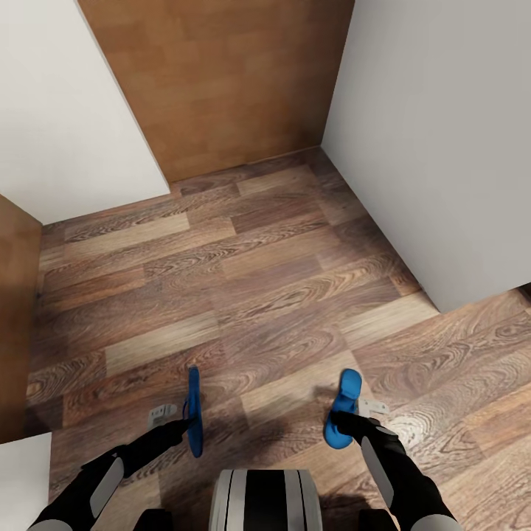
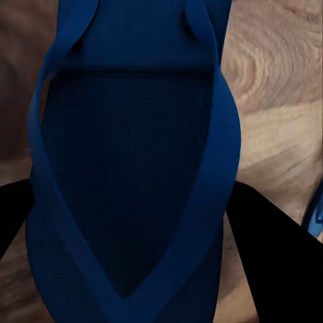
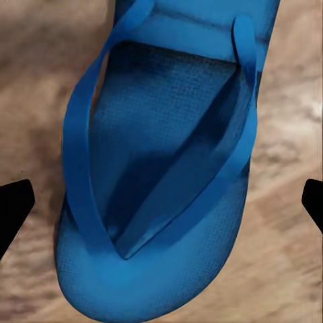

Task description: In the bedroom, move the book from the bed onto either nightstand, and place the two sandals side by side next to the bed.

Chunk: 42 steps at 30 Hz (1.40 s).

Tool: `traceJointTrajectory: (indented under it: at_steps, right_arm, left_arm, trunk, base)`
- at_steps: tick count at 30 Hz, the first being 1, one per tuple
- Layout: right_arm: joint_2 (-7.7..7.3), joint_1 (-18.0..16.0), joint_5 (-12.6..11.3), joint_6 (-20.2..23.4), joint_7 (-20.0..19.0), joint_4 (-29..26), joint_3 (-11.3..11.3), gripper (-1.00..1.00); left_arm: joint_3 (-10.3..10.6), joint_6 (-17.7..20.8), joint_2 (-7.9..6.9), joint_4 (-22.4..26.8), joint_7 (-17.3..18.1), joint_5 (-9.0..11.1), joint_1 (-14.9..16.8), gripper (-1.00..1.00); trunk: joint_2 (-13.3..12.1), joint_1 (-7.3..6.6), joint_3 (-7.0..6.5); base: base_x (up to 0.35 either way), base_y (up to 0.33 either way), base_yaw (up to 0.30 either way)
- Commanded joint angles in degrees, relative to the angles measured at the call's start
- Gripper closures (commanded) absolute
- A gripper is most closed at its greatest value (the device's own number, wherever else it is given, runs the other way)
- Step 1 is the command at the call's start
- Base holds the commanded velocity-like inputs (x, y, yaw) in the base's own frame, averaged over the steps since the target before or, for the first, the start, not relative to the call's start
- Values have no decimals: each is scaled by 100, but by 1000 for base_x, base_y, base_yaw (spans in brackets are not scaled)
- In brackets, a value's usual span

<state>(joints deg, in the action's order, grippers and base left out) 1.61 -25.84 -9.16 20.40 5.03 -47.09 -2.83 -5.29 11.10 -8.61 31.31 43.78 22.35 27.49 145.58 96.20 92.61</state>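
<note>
A: Which step is in hand?

B: The carrying one, I'd judge. Each arm holds a sandal clear of the wood floor (image 1: 280, 295), and neither the bed nor a nightstand is in sight, so the robot looks to be on its way with them.

A: How are the grippers?

B: The left gripper (image 1: 184, 422) pinches the left sandal (image 1: 194, 411), which hangs on edge, its sole seen almost side-on from the head. In the left wrist view its dark fingers (image 2: 272, 262) sit close against the sandal's sides. The right gripper (image 1: 346, 424) holds the right sandal (image 1: 345, 408), tilted with its strap side partly up. In the right wrist view its fingertips (image 3: 13, 205) stand off from the sandal's sides, so exactly where they grip I can't tell.

A: What does the next move call for?

B: Probably turning away from this corner, where white walls (image 1: 442, 147) and a brown door (image 1: 221, 81) close the way, finding the bed, then laying both sandals flat and parallel beside it.

A: Counts?

B: Two sandals, two grippers, one door. The book isn't to be seen here.
</note>
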Motion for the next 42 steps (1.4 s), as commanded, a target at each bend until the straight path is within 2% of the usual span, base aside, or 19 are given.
traceJointTrajectory:
  at_steps: [1,33,42]
  right_arm:
    - [4,0,-61,25,31,-11,-7,-100]
    - [4,0,-51,26,30,-12,-7,-100]
    - [5,0,-58,26,29,-13,-8,-100]
  left_arm:
    - [-7,59,0,-2,24,50,2,100]
    - [1,51,9,-2,8,41,2,100]
    - [-3,51,9,-2,8,42,2,100]
  trunk:
    - [1,1,3]
    - [1,1,3]
    - [13,24,203]
  base:
    - [184,78,0]
    - [60,7,0]
    - [0,0,0]
